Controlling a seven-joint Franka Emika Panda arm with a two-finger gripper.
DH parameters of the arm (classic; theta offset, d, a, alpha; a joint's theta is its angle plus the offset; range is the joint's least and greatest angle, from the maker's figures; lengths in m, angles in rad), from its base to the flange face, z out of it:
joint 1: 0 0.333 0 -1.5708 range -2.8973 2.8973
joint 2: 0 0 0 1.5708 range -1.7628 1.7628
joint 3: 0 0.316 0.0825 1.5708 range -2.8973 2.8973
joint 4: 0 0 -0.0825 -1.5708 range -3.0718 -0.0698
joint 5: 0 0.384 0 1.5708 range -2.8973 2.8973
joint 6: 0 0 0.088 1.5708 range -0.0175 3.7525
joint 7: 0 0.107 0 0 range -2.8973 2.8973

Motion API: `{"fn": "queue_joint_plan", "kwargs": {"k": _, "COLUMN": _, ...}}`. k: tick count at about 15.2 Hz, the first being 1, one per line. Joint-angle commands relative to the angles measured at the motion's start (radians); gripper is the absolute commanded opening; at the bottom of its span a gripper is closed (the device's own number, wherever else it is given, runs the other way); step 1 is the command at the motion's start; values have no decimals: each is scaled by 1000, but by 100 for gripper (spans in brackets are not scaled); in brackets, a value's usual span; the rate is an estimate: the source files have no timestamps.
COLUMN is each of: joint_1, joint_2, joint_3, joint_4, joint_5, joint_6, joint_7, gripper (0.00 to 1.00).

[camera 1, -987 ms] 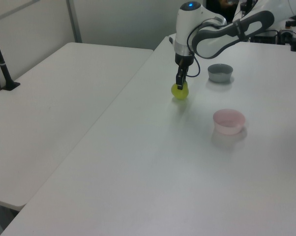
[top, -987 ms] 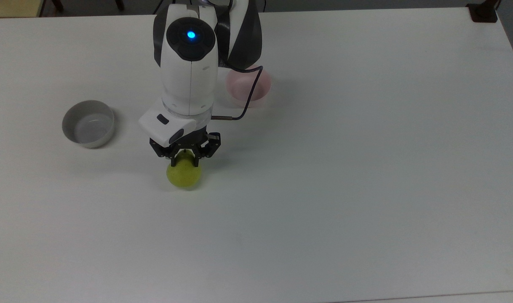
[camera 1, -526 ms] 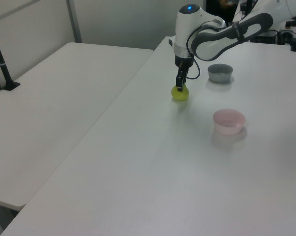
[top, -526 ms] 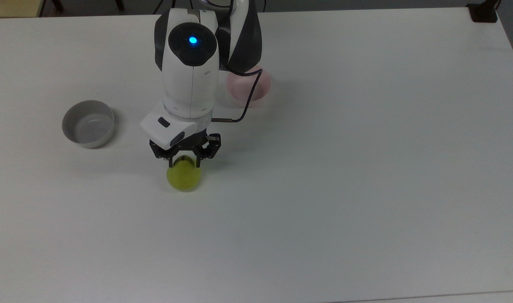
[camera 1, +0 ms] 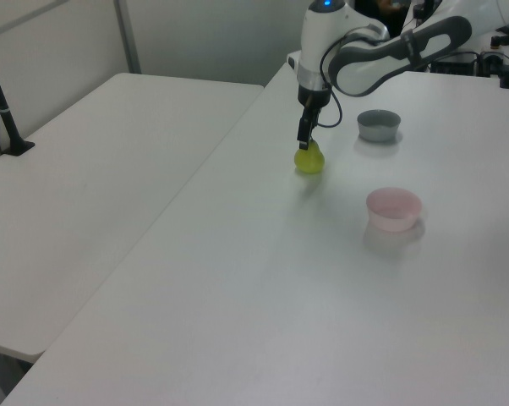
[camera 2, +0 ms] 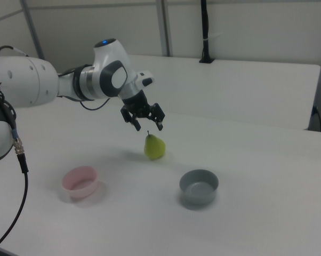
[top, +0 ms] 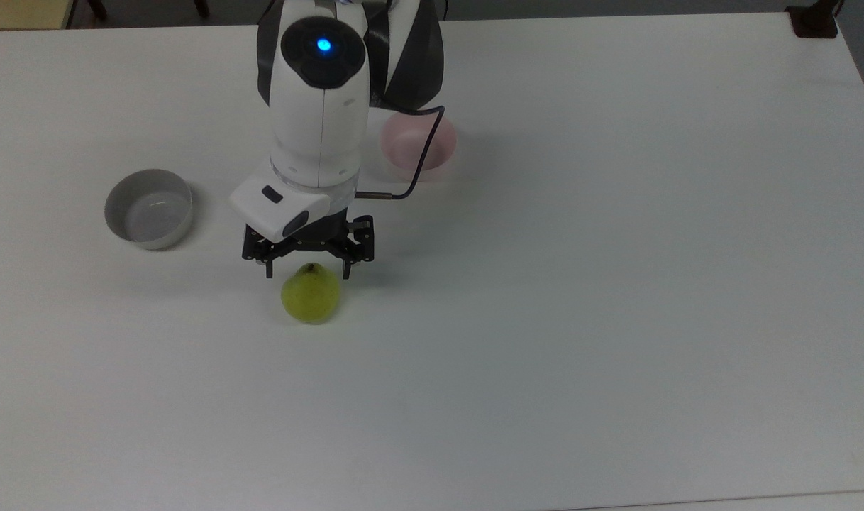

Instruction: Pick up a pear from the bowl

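Note:
The yellow-green pear [top: 310, 294] [camera 1: 309, 159] [camera 2: 154, 147] stands upright on the white table, stem up, outside both bowls. My gripper [top: 307, 270] [camera 1: 303, 142] [camera 2: 148, 127] hangs just above the stem, open, with nothing between its fingers and not touching the fruit. The pale pink bowl [top: 432, 145] [camera 1: 394, 209] [camera 2: 80, 181] is empty; in the top view the arm covers part of it. It sits apart from the pear, further toward the arm's base.
A grey bowl [top: 148, 208] [camera 1: 379, 125] [camera 2: 199, 187], also empty, sits at the top view's left of the gripper. A black cable [top: 421, 160] loops from the wrist over the pink bowl. A second white table [camera 1: 94, 169] adjoins this one.
The gripper was shut on the pear's top one second ago; now its fingers have spread and it has lifted off. The pear stays on the table.

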Motion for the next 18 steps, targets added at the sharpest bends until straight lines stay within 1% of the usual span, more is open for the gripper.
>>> {"fn": "queue_joint_plan", "kwargs": {"k": 1, "joint_1": 18, "joint_2": -84, "joint_3": 1, "joint_4": -18, "joint_5": -2, "joint_6": -85, "joint_7": 20, "gripper": 100}}
{"fn": "queue_joint_plan", "kwargs": {"k": 5, "joint_1": 23, "joint_2": -150, "joint_3": 10, "joint_4": -19, "joint_5": 21, "joint_6": -178, "joint_7": 20, "gripper": 100}}
{"fn": "queue_joint_plan", "kwargs": {"k": 9, "joint_1": 38, "joint_2": -216, "joint_3": 12, "joint_4": -19, "joint_5": 78, "joint_6": -266, "joint_7": 53, "gripper": 100}}
{"fn": "queue_joint_plan", "kwargs": {"k": 12, "joint_1": 67, "joint_2": -267, "joint_3": 12, "joint_4": -21, "joint_5": 88, "joint_6": -361, "joint_7": 105, "gripper": 100}}
{"fn": "queue_joint_plan", "kwargs": {"k": 14, "joint_1": 69, "joint_2": -300, "joint_3": 12, "joint_4": -28, "joint_5": 88, "joint_6": -413, "joint_7": 138, "gripper": 100}}
{"fn": "queue_joint_plan", "kwargs": {"k": 17, "joint_1": 69, "joint_2": -345, "joint_3": 12, "joint_4": -42, "joint_5": 98, "joint_6": -464, "joint_7": 142, "gripper": 100}}
{"fn": "queue_joint_plan", "kwargs": {"k": 18, "joint_1": 69, "joint_2": -357, "joint_3": 10, "joint_4": -42, "joint_5": 116, "joint_6": -479, "joint_7": 141, "gripper": 100}}
